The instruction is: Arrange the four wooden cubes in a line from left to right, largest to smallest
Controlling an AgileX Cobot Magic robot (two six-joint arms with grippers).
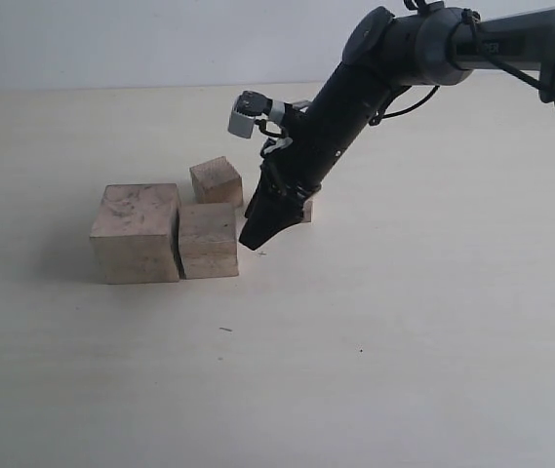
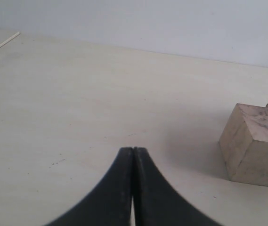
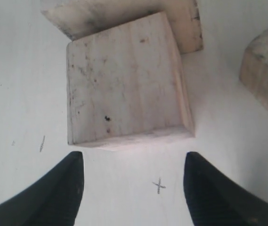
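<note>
**A:** The right end effector (image 1: 257, 237): where is it, and how do its fingers stand?

**B:** It slants down from the upper right of the exterior view. Its tip is low over the tabletop (image 1: 404, 341), just beside the right face of the second cube (image 1: 208, 240). I cannot tell whether it touches the wood. In the right wrist view the two fingers (image 3: 63, 197) stand well apart with nothing held. Between them is only bare tabletop with a small pencilled cross (image 3: 158, 185).

**A:** And the left end effector (image 2: 133, 157)?

**B:** Its fingers are pressed together on nothing. Its camera sees the largest cube, which is clear of it.

**A:** How do the cubes lie?

**B:** The largest cube (image 1: 136, 234) is farthest left in the exterior view. The second is just off its right side and their fronts are roughly flush, so the pair forms a row running left to right. The third cube (image 1: 217, 181) sits behind the second, turned a little. The smallest cube (image 1: 307, 210) peeks out from behind the right arm, to the right of the third.

**A:** Which way do they point?

**B:** Each rests flat on one face, upright. The front two face the exterior camera nearly square, and the third shows it a corner edge.
</note>
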